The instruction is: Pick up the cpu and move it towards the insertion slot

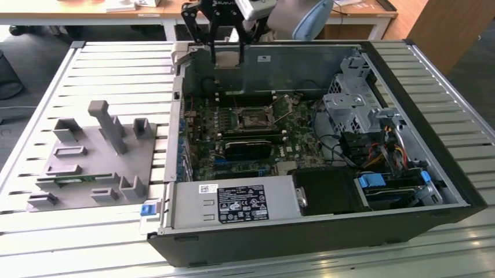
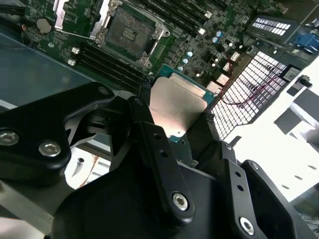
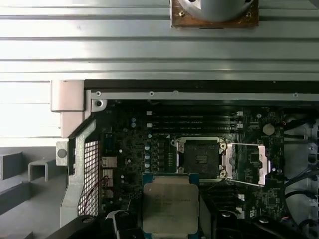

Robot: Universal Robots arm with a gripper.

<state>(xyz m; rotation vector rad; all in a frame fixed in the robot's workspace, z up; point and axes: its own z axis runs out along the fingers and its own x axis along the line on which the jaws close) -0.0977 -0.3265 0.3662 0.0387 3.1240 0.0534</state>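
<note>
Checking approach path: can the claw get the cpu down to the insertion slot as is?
Probably yes. The claw holds the cpu above the motherboard; the insertion slot lies open, nothing visible over it.

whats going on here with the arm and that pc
The gripper is shut on the cpu and holds it in the air above the open computer case. The insertion slot on the motherboard is empty, its metal frame open, and the cpu is not in it yet.
</note>
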